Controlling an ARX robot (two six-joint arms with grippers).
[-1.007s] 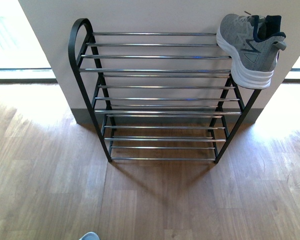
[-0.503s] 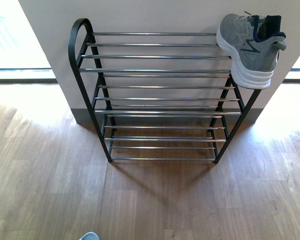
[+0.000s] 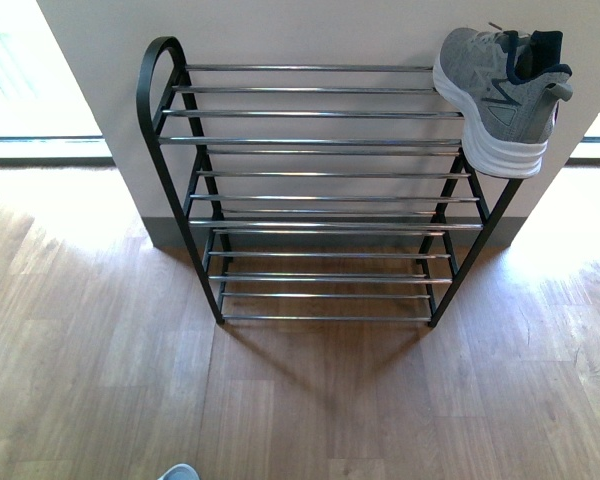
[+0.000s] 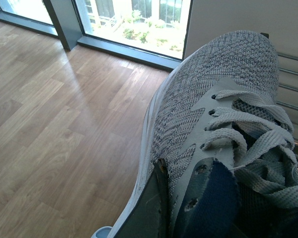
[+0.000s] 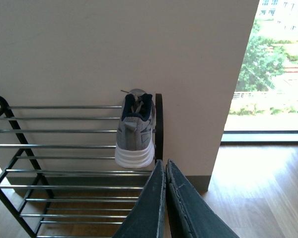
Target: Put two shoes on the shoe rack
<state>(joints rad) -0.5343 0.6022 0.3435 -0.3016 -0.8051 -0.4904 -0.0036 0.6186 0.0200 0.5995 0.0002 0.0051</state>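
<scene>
Wood floor (image 3: 100, 380) meets a pale wall (image 3: 310, 30), with bright windows at both sides. The left gripper (image 4: 158, 196) is clamped on the held sneaker (image 4: 213, 114). One dark finger lies flat against the shoe's side by the navy collar; the other is hidden, probably inside the opening. That hold leaves the white sole free to go down on bars. This shoe hangs above the floor with its toe toward the rack (image 3: 310, 114). The right gripper (image 5: 165, 198) has its fingers pressed together on nothing and points at the rack's right end, likely idle because its job is done. The racked sneaker (image 3: 500, 95) sits at the upper right of the front view, on the top tier beside the side rail, with its heel past the front bar. The rest of that tier is bare, which seems the natural spot for its mate. Neither arm shows in the front view.
</scene>
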